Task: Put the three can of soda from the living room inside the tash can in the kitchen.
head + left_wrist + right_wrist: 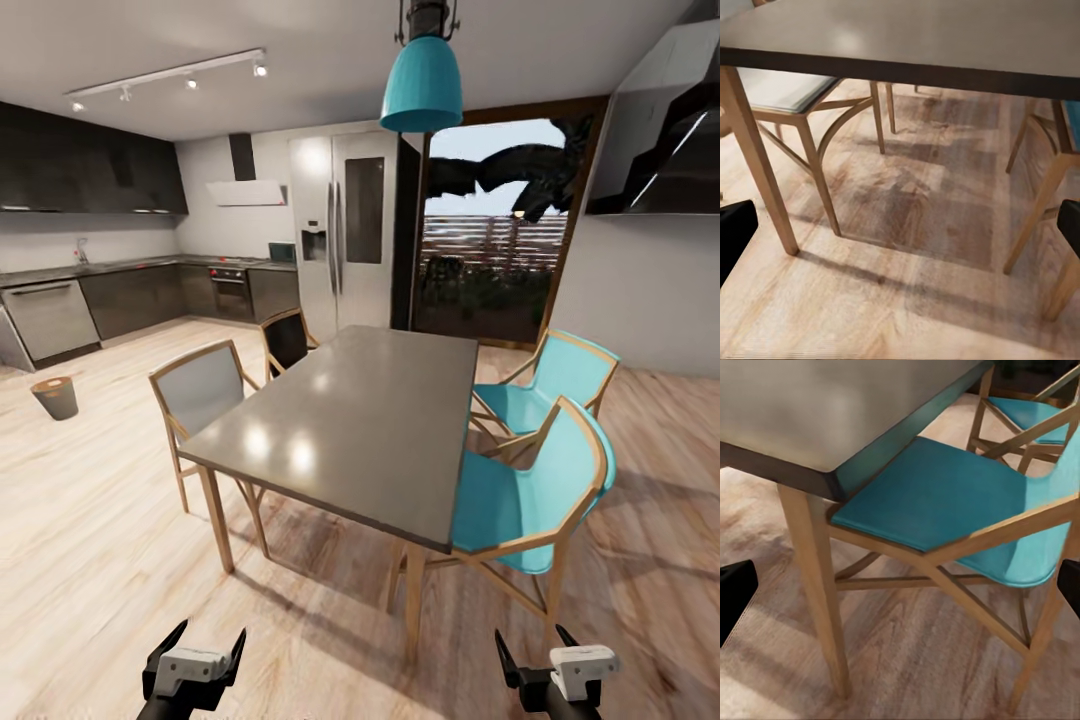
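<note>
The tash can (pixel 56 397), a small tapered bucket with a brown inside, stands on the pale wood floor at the left of the head view, in front of the kitchen's grey cabinets (pixel 130 298). The steel double-door fridge (pixel 342 232) rises at the back. No can of soda is in view. My left gripper (pixel 196 649) is open, low at the head view's bottom left, holding nothing. My right gripper (pixel 538 654) is open at the bottom right, also empty. Both hang over bare floor in front of the table.
A grey dining table (pixel 350 420) on wooden legs stands straight ahead. A grey chair (pixel 200 395) and a black chair (pixel 286 342) flank its left; two turquoise chairs (pixel 530 480) stand on its right. A teal pendant lamp (pixel 422 85) hangs above. Open floor lies left toward the bucket.
</note>
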